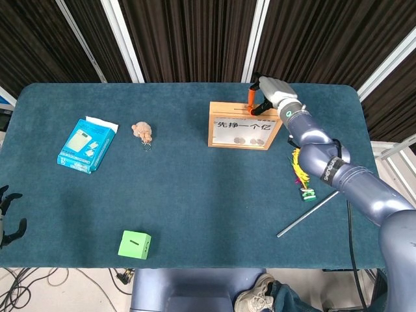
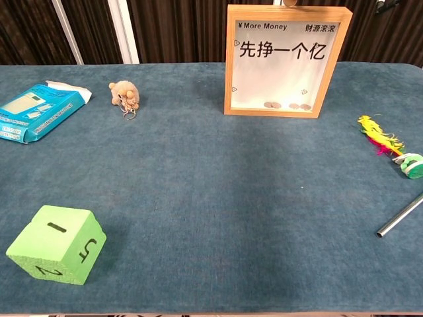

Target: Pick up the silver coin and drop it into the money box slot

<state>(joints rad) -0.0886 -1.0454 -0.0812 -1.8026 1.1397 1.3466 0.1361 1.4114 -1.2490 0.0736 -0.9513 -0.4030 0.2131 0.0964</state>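
The right hand was held directly over the money box top edge; the coin was seen at the slot; whether still pinched could not be told.

money box behind, cube front-left, rod right

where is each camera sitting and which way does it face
Head view: high above the near edge, looking down on the whole table; shows the right hand at the money box top and the left hand.
Chest view: low at the near edge, facing the money box front; no arm clearly visible.
Shared: money box, green cube.
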